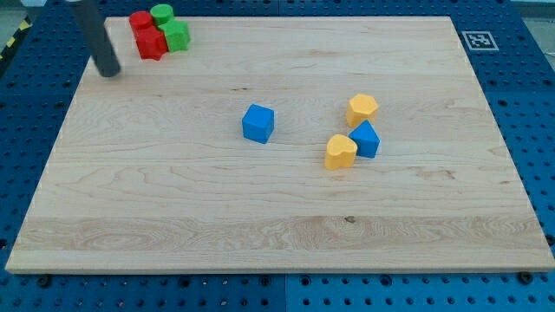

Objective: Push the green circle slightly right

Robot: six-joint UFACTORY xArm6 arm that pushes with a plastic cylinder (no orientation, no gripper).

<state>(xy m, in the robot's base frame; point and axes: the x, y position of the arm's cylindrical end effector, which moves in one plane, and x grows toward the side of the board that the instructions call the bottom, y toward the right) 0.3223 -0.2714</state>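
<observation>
Green circle (161,12): bright green, round flat top, short cylinder. It sits at the board's far upper-left, about 11 o'clock from board centre, right at the top edge of the wooden board (277,225). Only its top and part of its side show; the lower part is hidden by neighbours in front.

Tight cluster around it. Red circle (140,20) is at its 9 o'clock, touching or nearly so. A second green block (176,35), angular, exact shape unclear, is at its 5 o'clock, pressed against it. A second red block (152,43), also angular, is at its 6-7 o'clock, just below the red circle. All four are packed together with no visible gaps.

The tip (108,73) of the dark rod is at roughly 8 o'clock from the green circle, near the cluster but apart from it, left of the red blocks and touching none. No claw on this rig, just a bare rod, so there is no released or clenched state to report.

Rest is well apart, past board centre. Blue cube (257,123) stands alone near the middle. At its 3 o'clock is a trio: yellow block (362,108) on top, blue block (365,139) below it, another yellow block (341,151) at 8 o'clock of that blue one, touching it.

An ArUco-style marker (476,40) sits off the board's top-right corner on the blue perforated table (529,113).
</observation>
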